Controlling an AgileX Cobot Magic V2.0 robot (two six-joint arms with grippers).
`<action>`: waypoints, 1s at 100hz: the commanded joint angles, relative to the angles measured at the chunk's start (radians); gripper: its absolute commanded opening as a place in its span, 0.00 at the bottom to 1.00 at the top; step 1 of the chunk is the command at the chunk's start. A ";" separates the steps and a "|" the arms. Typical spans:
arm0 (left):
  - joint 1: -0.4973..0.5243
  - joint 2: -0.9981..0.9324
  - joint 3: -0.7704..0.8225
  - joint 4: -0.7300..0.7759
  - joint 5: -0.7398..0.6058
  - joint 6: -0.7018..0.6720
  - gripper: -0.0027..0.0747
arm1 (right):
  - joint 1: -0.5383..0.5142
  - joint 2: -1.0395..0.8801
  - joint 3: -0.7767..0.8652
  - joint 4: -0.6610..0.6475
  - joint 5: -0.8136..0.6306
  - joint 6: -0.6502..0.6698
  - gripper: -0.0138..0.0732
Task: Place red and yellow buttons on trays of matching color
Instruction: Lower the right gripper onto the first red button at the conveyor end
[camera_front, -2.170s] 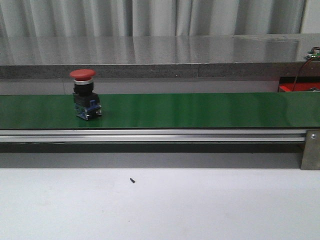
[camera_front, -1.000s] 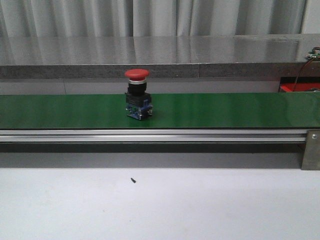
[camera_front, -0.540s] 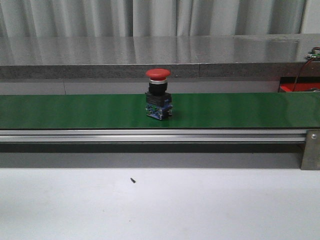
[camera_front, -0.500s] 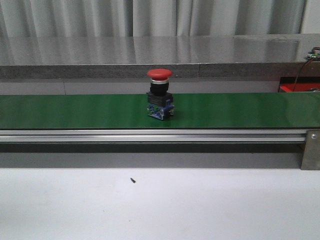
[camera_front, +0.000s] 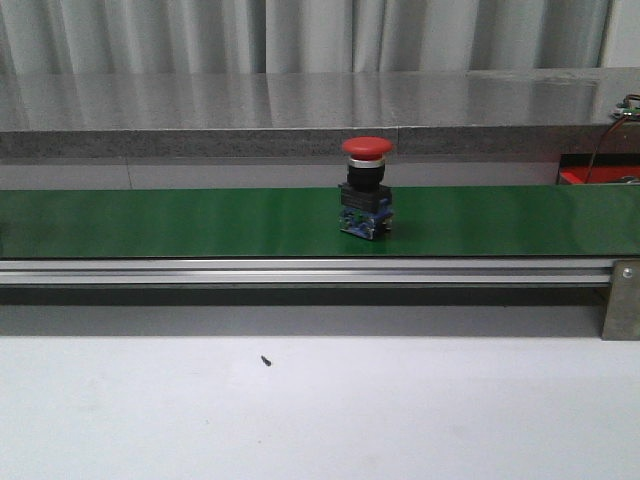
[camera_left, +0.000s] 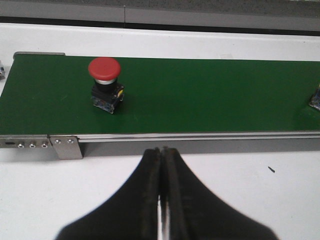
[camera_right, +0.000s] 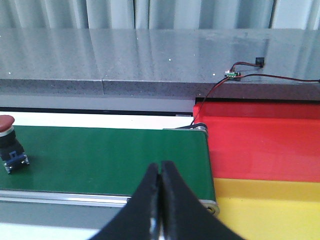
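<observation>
one red button (camera_front: 366, 186) upright on green belt (camera_front: 200, 221), seemingly mid-belt

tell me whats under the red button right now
The red button stands upright on the green conveyor belt, with the belt's metal rail in front. Its base is seen resting on the belt.

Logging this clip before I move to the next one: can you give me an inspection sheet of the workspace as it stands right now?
Surface: white table in front, green belt running across it on a metal rail.
Job's things: red button upright on the belt; red tray and yellow tray past the belt's end. No yellow button seen.
Clutter: small dark speck on the table.
Grippers: left gripper and right gripper, jaws closed, holding nothing.
Cables: thin wires on the grey counter.
Surroundings: grey curtain behind.
</observation>
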 joint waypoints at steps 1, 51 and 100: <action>-0.009 -0.056 0.020 -0.031 -0.077 0.000 0.01 | 0.000 0.145 -0.128 0.000 -0.008 -0.003 0.09; -0.009 -0.397 0.171 -0.038 -0.072 0.000 0.01 | 0.005 0.662 -0.500 0.001 0.165 -0.003 0.09; -0.009 -0.425 0.171 -0.038 -0.070 0.000 0.01 | 0.205 1.052 -0.919 0.002 0.551 -0.075 0.83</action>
